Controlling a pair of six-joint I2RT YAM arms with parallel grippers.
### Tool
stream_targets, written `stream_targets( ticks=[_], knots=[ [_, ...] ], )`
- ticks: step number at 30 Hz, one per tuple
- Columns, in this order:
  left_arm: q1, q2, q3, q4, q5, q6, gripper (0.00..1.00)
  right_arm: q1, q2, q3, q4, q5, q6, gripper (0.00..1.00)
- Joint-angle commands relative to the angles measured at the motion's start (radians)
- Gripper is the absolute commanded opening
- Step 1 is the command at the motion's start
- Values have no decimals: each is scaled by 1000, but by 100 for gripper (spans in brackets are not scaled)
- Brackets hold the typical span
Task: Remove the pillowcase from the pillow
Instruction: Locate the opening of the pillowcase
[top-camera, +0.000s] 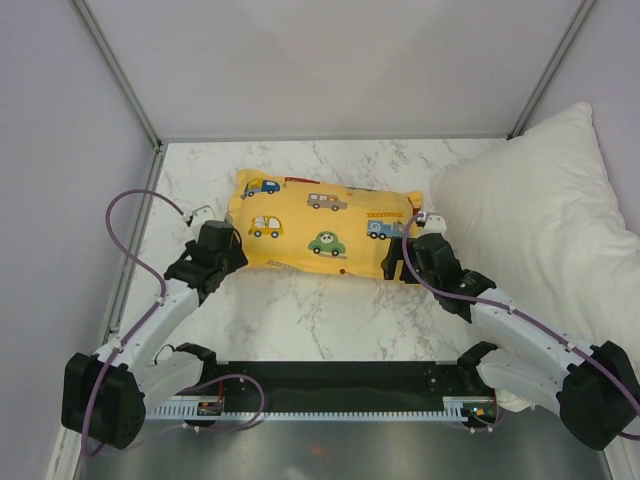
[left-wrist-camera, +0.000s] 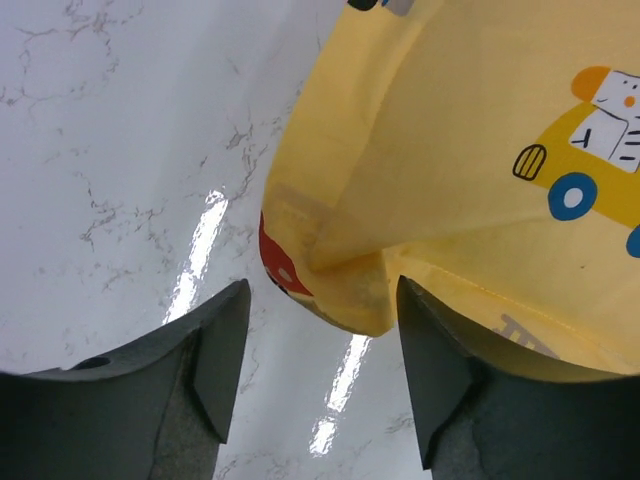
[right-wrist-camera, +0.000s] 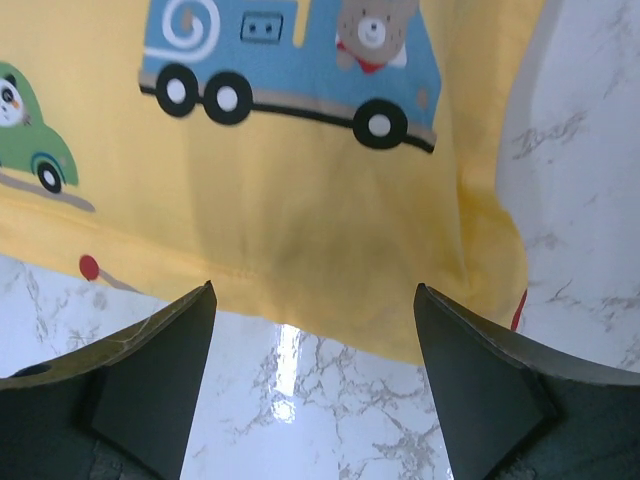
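the pillowcase (top-camera: 318, 228) is lying stuffed on the table (top-camera: 300, 320), soft, light and probably slippery, with the left gripper (left-wrist-camera: 322, 290) and right gripper (right-wrist-camera: 314, 290) both gaping, grasping nothing, at its near corners, where pinching the loose hem (right-wrist-camera: 260, 285) is looking wisest.

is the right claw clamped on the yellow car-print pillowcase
No, the right claw stands wide open, the bright yellow car-printed fabric pillowcase lying unpinched ahead of it.
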Motion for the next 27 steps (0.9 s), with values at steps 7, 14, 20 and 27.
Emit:
stream_targets(
  ticks=[7,14,20,27],
  knots=[
    [-4,29,0,150,29,38,29,16,7,-72,43,-23,55,91],
    [-4,20,-1,155,72,48,2,18,98,-97,114,11,55,91],
    [-4,-51,11,155,131,53,2,18,173,-113,249,34,20,76],
    [-4,-111,52,127,170,62,2,19,97,-133,312,111,-60,34]
  ],
)
